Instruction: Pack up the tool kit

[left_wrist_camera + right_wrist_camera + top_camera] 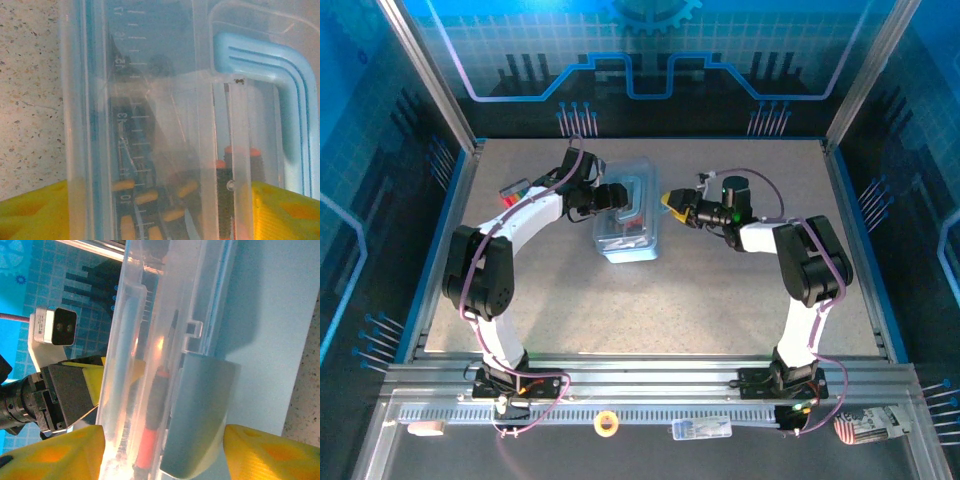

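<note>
The tool kit is a clear plastic case (630,232) with a pale blue handle (280,75), lying mid-table. Through its lid I see black tools with orange and red parts (235,165) and a printed ruler scale. My left gripper (610,197) is at the case's left side, and its yellow fingertips (30,212) press the clear plastic from both sides (160,220). My right gripper (670,200) is at the case's right edge. There it (165,455) stands astride the case's thickness and blue-grey latch (200,415), fingertips (270,455) close on either side. A red-and-black screwdriver (155,410) shows inside.
A small bundle of red and green items (513,190) lies by the left wall. Metal posts and blue panels enclose the table (720,300). On the front rail sit a tape roll (607,422) and small packets (701,429). The left arm's wrist camera (55,326) faces the tool kit.
</note>
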{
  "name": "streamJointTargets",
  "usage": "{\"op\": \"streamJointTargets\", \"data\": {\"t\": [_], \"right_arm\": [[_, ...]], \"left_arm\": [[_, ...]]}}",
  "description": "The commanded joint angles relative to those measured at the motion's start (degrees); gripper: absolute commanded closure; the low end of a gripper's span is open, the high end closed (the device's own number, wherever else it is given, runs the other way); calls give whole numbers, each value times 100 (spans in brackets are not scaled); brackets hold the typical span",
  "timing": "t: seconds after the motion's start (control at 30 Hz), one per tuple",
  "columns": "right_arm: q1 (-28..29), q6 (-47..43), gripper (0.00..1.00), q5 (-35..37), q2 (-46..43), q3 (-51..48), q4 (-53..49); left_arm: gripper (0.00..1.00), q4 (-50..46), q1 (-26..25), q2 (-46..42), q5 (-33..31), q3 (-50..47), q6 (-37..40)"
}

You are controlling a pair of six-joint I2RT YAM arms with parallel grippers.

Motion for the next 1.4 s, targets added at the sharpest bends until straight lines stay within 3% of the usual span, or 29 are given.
{"op": "streamJointTargets", "data": {"t": [0.0,0.4,0.87,1.37], "right_arm": [[71,-218,36,43,-157,255,-335],[239,-560,40,256,-159,675,-1045],[275,-654,55,457,214,790,-1343],[276,-986,46,465,281,664,-1526]], "left_arm": [[34,-850,-31,547,-25,-234,-72],[35,-866,-84,720,-43,-157,-103],[35,-843,-84,711,-17,-163,-59],[35,-808,-84,746,2,-181,-84]]}}
